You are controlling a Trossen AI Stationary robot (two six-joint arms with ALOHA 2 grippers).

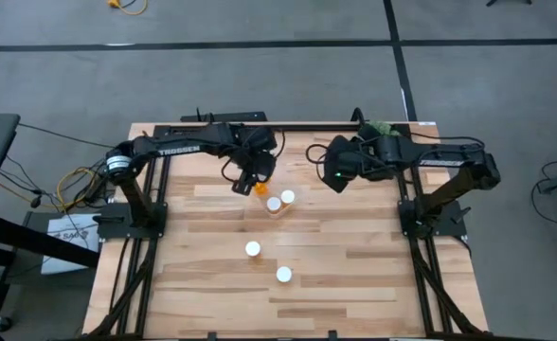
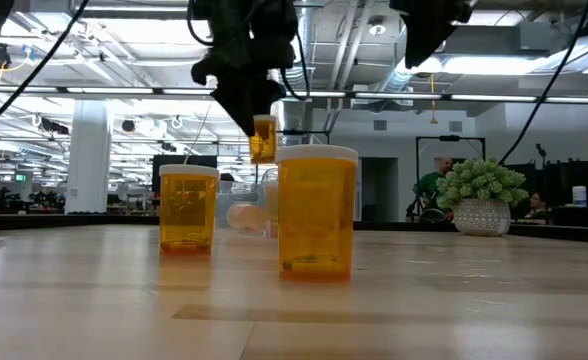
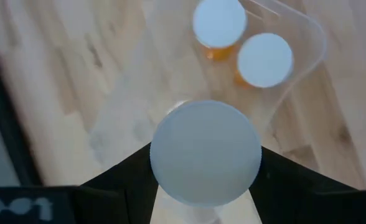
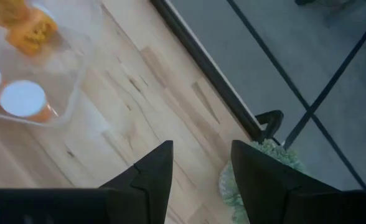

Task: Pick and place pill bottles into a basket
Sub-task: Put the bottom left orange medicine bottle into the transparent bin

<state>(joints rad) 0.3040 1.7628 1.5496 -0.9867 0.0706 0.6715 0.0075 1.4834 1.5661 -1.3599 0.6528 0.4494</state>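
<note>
My left gripper is shut on an orange pill bottle and hangs at the basket's far left corner. In the left wrist view the bottle's white cap fills the space between the fingers. The clear basket stands on the table with two white-capped bottles upright in it; the right wrist view shows an orange one farther in. Two more bottles stand on their bases nearer the front edge. My right gripper hangs part open and empty, right of the basket. My left gripper pinches the bottle at its cap end, one finger on either side. The fingers come from above, slanting down. The orange body hangs upright below the fingers, lifted clear of the table.
A green plant ball in a pale pot stands at the table's far right corner, behind my right gripper. The wood to the left and right of the two loose bottles is bare. A black rail runs along the far edge.
</note>
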